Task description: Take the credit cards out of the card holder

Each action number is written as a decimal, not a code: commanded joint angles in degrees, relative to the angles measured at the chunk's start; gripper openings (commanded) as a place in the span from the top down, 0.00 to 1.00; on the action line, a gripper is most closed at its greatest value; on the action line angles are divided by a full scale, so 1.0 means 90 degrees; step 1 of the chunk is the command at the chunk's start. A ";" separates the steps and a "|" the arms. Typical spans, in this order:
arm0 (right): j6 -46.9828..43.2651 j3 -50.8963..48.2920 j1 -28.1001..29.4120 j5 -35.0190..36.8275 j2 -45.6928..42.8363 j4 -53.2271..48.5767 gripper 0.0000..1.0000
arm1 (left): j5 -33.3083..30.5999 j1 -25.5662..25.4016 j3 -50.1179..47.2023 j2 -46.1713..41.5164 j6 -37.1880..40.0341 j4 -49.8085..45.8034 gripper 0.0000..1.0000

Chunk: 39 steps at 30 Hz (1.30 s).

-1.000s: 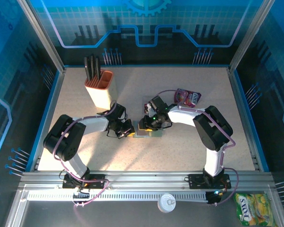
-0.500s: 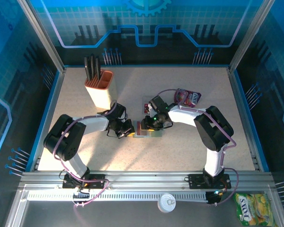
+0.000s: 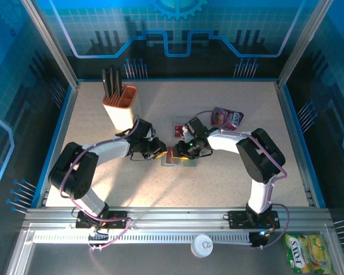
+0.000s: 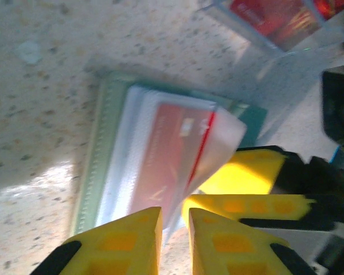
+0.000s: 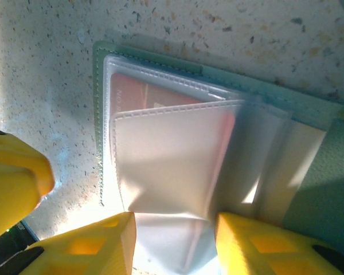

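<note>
The card holder (image 3: 176, 160) lies open mid-table, grey-green rim (image 4: 100, 143) around clear sleeves. A red credit card (image 4: 166, 149) sits inside a sleeve that is lifted at one end. My left gripper (image 4: 173, 215) is at the holder's left edge (image 3: 162, 152). Its jaws stand a narrow gap apart, with the sleeve's corner dipping between the tips. My right gripper (image 5: 173, 220) comes in from the right (image 3: 181, 151), and its fingers (image 4: 246, 172) stand apart around the bowed clear sleeve (image 5: 172, 166). A clear plastic box with red contents lies behind the holder.
An orange-and-cream cup (image 3: 120, 107) with black pens stands at the back left. A pink snack pouch (image 3: 228, 117) lies to the right of the clear box. Blue walls enclose the table. A yellow packet (image 3: 305, 256) and a white lid (image 3: 202, 246) lie beyond the front rail.
My left gripper has risen a little, and its jaws have parted slightly. The right gripper keeps its jaws apart and has shifted only a little.
</note>
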 commanded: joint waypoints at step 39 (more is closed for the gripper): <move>0.0554 -0.1064 -0.0470 -0.0849 -0.0536 0.1467 0.66 | 0.0817 -0.0311 -0.0017 0.1030 -0.1087 0.1548 0.81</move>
